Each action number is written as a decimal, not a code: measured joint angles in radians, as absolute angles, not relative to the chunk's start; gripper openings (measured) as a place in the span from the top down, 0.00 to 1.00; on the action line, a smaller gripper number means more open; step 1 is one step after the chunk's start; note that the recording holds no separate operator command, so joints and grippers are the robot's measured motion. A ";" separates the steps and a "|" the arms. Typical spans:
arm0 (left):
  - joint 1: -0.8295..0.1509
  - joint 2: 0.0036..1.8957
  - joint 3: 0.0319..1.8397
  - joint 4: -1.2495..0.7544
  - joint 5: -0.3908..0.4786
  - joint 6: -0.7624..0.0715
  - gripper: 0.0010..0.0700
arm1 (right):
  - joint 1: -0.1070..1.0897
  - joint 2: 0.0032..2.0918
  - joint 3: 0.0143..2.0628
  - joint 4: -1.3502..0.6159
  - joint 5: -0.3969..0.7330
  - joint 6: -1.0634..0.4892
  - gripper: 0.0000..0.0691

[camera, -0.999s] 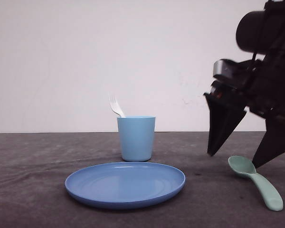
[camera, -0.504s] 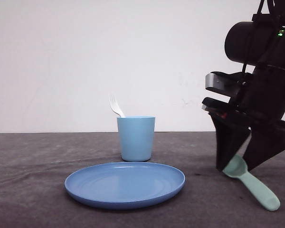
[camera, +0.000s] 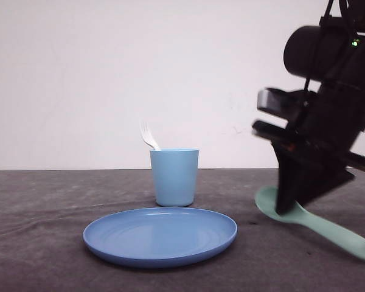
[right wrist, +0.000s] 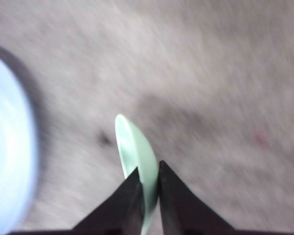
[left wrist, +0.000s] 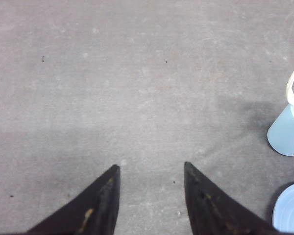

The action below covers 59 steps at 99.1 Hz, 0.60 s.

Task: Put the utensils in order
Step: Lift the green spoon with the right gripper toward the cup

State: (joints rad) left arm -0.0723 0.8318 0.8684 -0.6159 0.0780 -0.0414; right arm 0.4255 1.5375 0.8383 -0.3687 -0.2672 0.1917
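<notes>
My right claw (camera: 290,207) was clamped on the mint-green spoon (camera: 319,224), pinching it just behind the bowl. Spoon hung tilted over the dark gray surface (camera: 42,243): bowl end toward the plate side, handle running out & down to my right. Whether the handle tip touched the surface, couldn't tell. In the right wrist view the two fingers (right wrist: 130,203) sat nearly together w/ the spoon (right wrist: 134,152) squeezed edge-on between them; pic was blurred.

White fork (camera: 148,136) stood in the light blue cup (camera: 174,177), tines up, leaning to my left. Cup sat just behind the round blue plate (camera: 160,236), near mid-surface. Spoon was well apart from the cup, to the right of the plate.

My left claw (left wrist: 149,171) hovered spread wide over bare surface, nothing between its tips. Left wrist view caught the cup (left wrist: 288,133) w/ the fork (left wrist: 290,90) in it & a sliver of plate (left wrist: 290,215) at the edge.
</notes>
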 joint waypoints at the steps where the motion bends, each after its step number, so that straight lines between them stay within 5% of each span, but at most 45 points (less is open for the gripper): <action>1: -0.072 0.832 0.868 -0.616 0.078 -0.041 0.67 | 0.426 1.534 0.841 -0.365 -0.270 0.192 0.96; 28: -0.072 0.832 0.868 -0.615 0.078 -0.041 0.67 | 0.442 1.453 0.980 -0.272 -0.345 0.191 0.96; 59: -0.072 0.832 0.868 -0.613 0.078 -0.041 0.67 | 0.471 1.451 0.994 0.136 -0.400 0.190 0.96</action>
State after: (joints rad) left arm -0.0723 0.8318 0.8684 -0.6132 0.0780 -0.0414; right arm 0.4713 1.4513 0.9943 0.1364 -0.3996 0.1898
